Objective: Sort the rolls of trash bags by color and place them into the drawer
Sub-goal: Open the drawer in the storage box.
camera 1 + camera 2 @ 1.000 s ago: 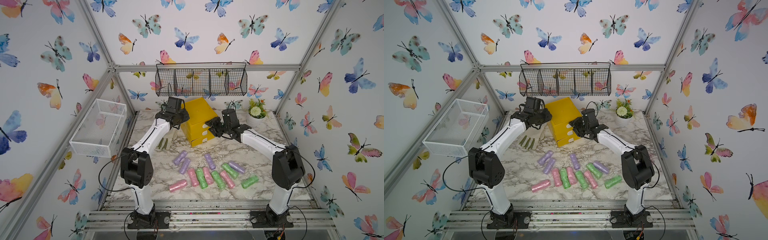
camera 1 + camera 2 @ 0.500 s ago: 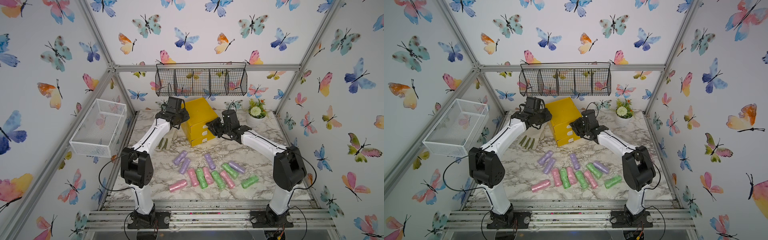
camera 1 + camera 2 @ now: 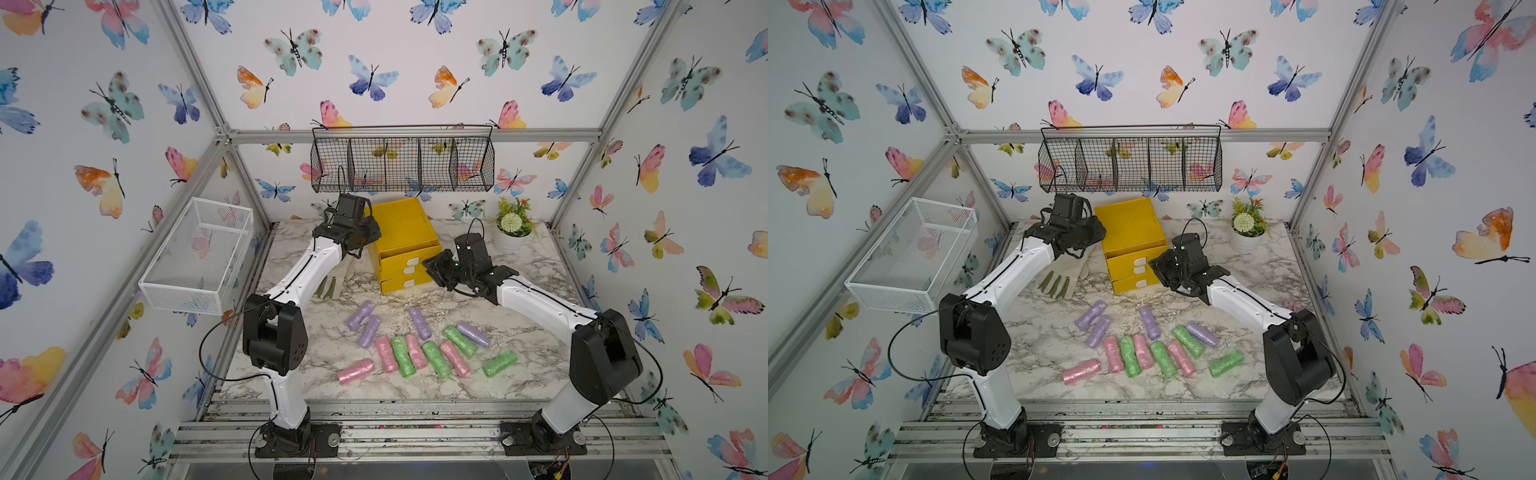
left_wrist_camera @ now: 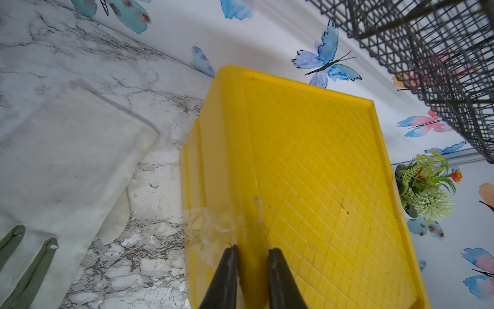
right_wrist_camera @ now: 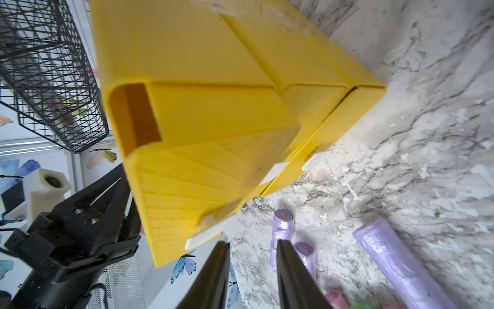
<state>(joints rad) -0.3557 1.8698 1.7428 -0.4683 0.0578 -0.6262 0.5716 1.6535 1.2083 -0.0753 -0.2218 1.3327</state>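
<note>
Two jobs: left fingers (image 4: 227,273) clamp the drawer (image 4: 320,160) rim as brace; right fingers (image 5: 291,273), narrowly parted, empty, should straddle the top tab (image 5: 205,236).

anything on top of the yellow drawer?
The drawer top shows only its waffle pattern in the left wrist view. The left gripper straddles its rim. The corner beneath the gripper is covered.

No readable text, label, brand or number — on any surface.
</note>
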